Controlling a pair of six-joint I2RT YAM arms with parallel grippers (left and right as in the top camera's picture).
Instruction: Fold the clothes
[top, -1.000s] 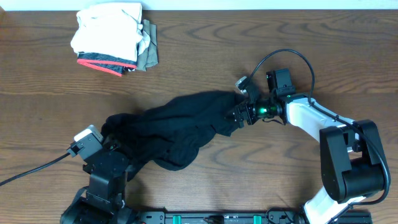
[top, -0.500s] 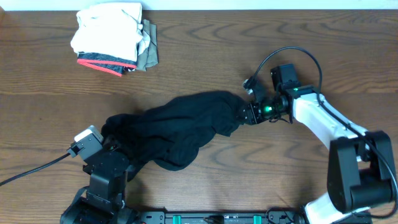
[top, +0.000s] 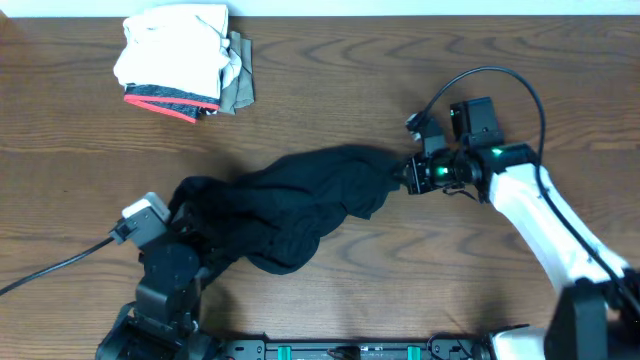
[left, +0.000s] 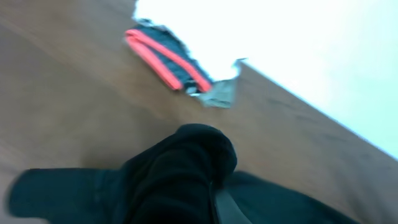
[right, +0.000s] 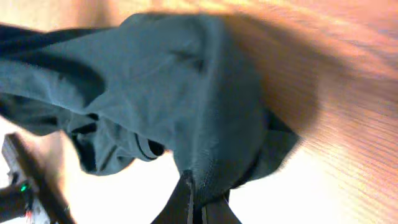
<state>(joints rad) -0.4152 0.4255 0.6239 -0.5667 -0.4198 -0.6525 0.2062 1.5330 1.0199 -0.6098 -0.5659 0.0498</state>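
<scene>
Overhead view: a black soft fabric shirt (top: 290, 205) lay bunched across the middle of the brown wooden table (top: 420, 60), pinched at both ends.
The right gripper (top: 403, 177) had its jaws clamped tight on the shirt's right end, and the right wrist view showed a fold of cloth squeezed between the fingertips. The left gripper (top: 188, 228) sat at the shirt's left end with its jaws closed. Black fabric was heaped over and around its finger in the left wrist view, so it was gripping the cloth too. Between the two, the shirt sagged in rumpled folds on the wood. Well apart, at the far left corner, sat a stack of folded garments (top: 180, 62), white on top, red-trimmed grey underneath and olive at the side.
</scene>
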